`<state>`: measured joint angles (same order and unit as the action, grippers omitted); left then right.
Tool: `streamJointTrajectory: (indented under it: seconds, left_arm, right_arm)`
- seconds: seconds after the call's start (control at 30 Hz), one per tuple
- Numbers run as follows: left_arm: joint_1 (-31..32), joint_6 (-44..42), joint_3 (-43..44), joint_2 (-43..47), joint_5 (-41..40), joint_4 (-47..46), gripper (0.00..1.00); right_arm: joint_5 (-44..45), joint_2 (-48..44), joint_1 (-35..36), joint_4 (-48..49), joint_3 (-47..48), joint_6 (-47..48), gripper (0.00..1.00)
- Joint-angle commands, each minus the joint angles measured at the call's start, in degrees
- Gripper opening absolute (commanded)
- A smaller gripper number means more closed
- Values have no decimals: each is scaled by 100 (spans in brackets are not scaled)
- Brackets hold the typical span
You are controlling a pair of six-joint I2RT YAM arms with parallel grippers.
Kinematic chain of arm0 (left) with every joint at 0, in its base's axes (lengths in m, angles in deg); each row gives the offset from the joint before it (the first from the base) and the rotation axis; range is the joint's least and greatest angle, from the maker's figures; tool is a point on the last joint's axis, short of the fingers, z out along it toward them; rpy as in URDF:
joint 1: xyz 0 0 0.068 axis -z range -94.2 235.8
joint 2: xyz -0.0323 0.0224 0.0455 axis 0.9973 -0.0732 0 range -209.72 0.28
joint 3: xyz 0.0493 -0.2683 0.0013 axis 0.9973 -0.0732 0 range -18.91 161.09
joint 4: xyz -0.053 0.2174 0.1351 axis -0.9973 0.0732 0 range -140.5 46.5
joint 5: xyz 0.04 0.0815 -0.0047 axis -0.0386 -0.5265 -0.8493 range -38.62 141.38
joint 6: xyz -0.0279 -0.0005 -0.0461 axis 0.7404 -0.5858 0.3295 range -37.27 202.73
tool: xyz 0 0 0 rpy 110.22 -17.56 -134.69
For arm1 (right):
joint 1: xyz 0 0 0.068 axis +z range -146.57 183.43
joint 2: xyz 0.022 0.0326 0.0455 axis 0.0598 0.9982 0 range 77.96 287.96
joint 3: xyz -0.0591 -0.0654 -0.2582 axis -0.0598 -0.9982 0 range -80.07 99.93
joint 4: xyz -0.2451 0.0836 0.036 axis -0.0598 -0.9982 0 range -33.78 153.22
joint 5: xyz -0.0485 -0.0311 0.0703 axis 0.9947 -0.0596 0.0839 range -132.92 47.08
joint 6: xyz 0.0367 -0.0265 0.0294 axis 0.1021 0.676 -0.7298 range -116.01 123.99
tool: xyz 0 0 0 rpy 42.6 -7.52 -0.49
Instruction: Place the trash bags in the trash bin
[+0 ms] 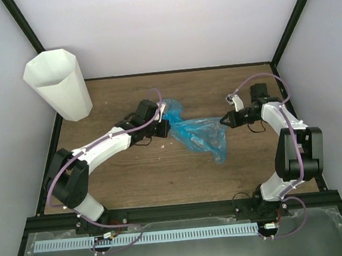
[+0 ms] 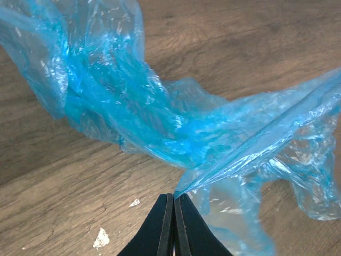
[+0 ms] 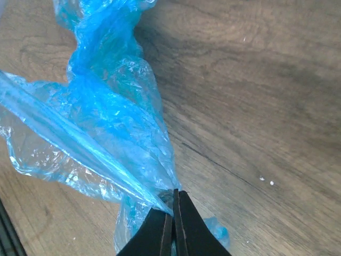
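The light-blue trash bag (image 1: 198, 131) hangs stretched between my two grippers above the middle of the wooden table. My left gripper (image 1: 167, 128) is shut on the bag's left edge; in the left wrist view the film (image 2: 160, 117) runs out from the closed fingertips (image 2: 173, 197). My right gripper (image 1: 223, 121) is shut on the bag's right edge; in the right wrist view the bag (image 3: 106, 122) fans out from the closed tips (image 3: 173, 193). The white faceted trash bin (image 1: 58, 83) stands upright at the table's far left corner, apart from both grippers.
The wooden table (image 1: 163, 176) is framed by black posts and pale walls. Small white flecks lie on the wood (image 2: 101, 238). A loose corner of the bag droops toward the table (image 1: 221, 156).
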<state>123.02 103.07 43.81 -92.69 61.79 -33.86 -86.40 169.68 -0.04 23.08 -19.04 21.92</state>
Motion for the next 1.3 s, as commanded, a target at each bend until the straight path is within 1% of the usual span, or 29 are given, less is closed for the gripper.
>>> streamJointTrajectory:
  seconds: [0.0,0.07,0.1,0.13,0.17,0.2,0.23,0.3,0.33,0.4,0.43,0.53,0.63,0.73,0.9,1.0,1.17,1.27]
  left_arm:
    - [5,-528,-82,345,-41,122,5]
    - [5,-668,-74,462,61,76,5]
    - [5,-750,-57,515,131,45,5]
    - [5,-830,-31,565,266,2,5]
    - [5,-921,1,609,418,-20,5]
    - [8,-998,43,653,590,-44,6]
    - [13,-1070,117,684,702,-36,6]
    - [14,-1193,293,710,783,67,6]
    - [19,-1267,397,703,786,152,6]
    - [13,-1417,584,678,822,321,7]
    - [14,-1479,662,663,848,395,7]
    - [15,-1574,818,665,1011,485,7]
    - [14,-1542,852,727,1145,480,8]
    - [14,-1513,911,818,1274,480,9]
    - [14,-1507,912,948,1185,661,9]
    - [6,-1492,668,1143,1070,772,9]
    - [-3,-1343,-49,1582,835,640,11]
    - [-3,-1212,-302,1691,794,529,13]
  right_arm:
    - [392,-466,21,213,-75,-124,1]
    - [319,-633,22,139,-146,-40,1]
    - [161,-688,29,-21,-152,210,4]
    - [-73,-736,45,-297,-126,560,18]
    - [-280,-786,70,-588,-55,909,25]
    - [-383,-874,88,-822,13,1168,36]
    - [-424,-1021,90,-959,62,1406,53]
    - [-366,-1394,109,-1098,189,1909,69]
    - [-228,-1568,155,-1139,281,2148,75]
    - [-11,-1851,307,-1165,491,2535,85]
    - [93,-1939,421,-1132,583,2675,88]
    - [425,-1946,900,-962,809,2903,91]
    - [703,-1498,1298,-909,1130,2910,90]
    - [692,-865,1511,-954,1446,2999,90]
    - [785,-220,1736,-672,1489,3093,89]
    - [847,93,1804,-749,1538,3334,88]
    - [1103,341,1856,-418,1385,3418,88]
    - [1201,604,1922,-266,1401,3402,87]
